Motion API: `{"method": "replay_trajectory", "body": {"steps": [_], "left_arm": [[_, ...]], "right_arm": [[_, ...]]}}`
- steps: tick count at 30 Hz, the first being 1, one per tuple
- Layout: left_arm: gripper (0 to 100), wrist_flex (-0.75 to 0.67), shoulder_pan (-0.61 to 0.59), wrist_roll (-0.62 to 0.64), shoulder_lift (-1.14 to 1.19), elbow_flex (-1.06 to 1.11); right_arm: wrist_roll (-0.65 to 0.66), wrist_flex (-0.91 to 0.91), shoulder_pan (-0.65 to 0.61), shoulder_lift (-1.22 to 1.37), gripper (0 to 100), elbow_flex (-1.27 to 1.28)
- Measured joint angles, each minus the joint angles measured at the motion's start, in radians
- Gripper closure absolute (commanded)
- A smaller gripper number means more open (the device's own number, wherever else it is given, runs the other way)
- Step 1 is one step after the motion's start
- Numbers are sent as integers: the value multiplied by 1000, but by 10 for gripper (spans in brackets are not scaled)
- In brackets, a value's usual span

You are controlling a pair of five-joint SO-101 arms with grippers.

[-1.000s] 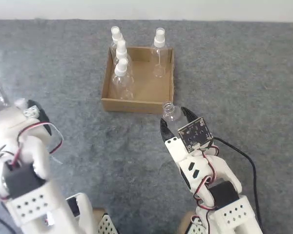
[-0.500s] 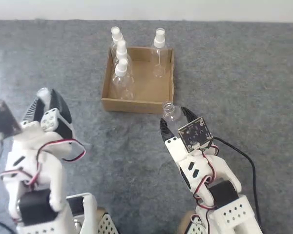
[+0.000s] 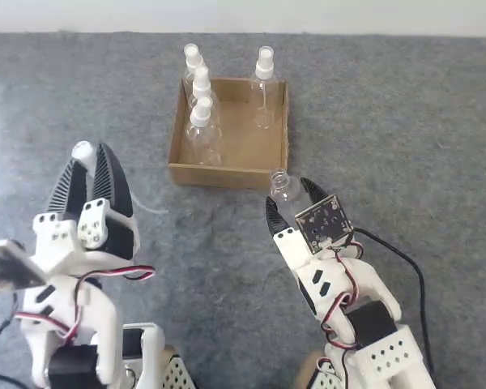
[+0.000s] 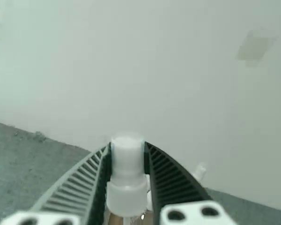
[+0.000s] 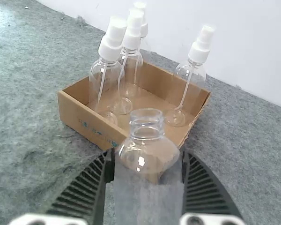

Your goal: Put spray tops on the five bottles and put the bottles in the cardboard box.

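High view first: the left tool [image 3: 93, 158] is raised off the grey tabletop [image 3: 405, 121], jaws narrowed right down onto a white spray top [image 3: 83, 150] pinched between its ribbed fingers. Left wrist view backs that up, with the spray top [image 4: 127, 176] squeezed on both sides, its round head level with the fingertips and a pale wall beyond. Well off to that tool's right, the right tool [image 3: 287, 196] is clamped around the uncapped bottle [image 3: 284, 186], fingers spread only as wide as the clear body, open neck pointing up. Right wrist view shows that bottle [image 5: 147, 145] snug against both fingers. Just ahead of the right tool's tips sits the cardboard box [image 3: 229, 174], its near wall close beyond the bottle; whether the two touch, I cannot tell. Past that wall, to the left as the right tool faces, the nearest capped bottle [image 3: 201, 126] stands inside with the second capped bottle [image 3: 201, 85] right behind it. The far capped bottle [image 3: 193, 58] is at the back corner, base hidden, so inside or just behind is unclear. Straight ahead of the right tool, the lone capped bottle [image 3: 265, 81] stands by the box's right wall. The left tool is well apart from the box.
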Motion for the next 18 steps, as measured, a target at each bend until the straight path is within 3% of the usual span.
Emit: {"method": "replay_trajectory", "body": {"steps": [5,18], "left_arm": [[988,-66,-2,11,-84,84],[988,-66,-2,91,-147,141]], "right_arm": [[0,0,-64,0,894,0],[0,0,-184,0,890,26]]}}
